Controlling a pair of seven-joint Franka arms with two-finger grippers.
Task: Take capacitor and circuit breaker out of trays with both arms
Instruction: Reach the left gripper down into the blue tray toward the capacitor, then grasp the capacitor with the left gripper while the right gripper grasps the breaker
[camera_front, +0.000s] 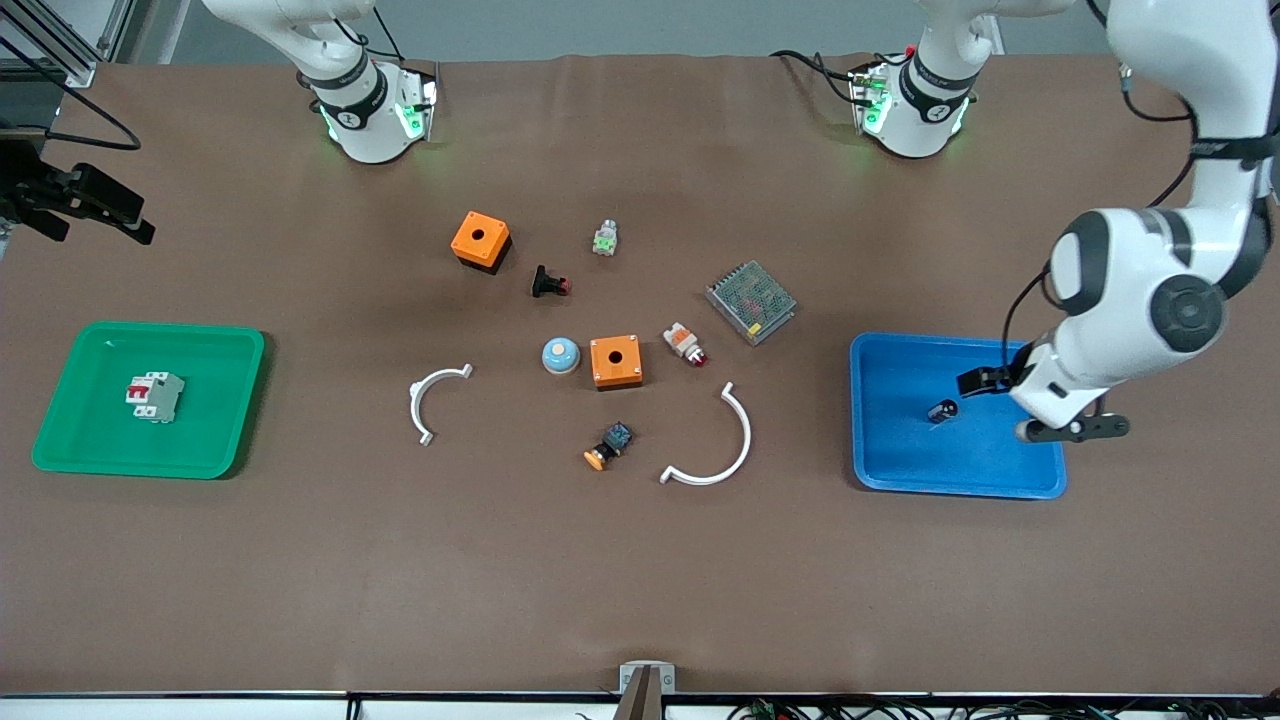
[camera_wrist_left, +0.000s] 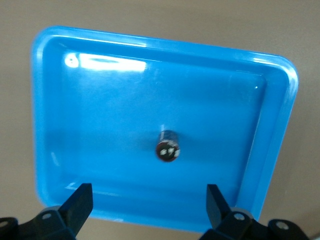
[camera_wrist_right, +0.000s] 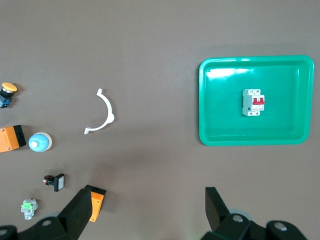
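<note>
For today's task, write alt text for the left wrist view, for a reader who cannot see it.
A small dark capacitor with a shiny round end lies alone near the middle of a blue tray on a brown table. The left gripper hangs over the tray's edge, open and holding nothing.

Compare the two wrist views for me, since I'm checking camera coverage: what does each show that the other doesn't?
Only the left wrist view shows the blue tray with the capacitor in it, under the open left gripper. Only the right wrist view shows the green tray holding the breaker, a white arc, buttons and an orange box, under the open right gripper. Both show brown tabletop.
</note>
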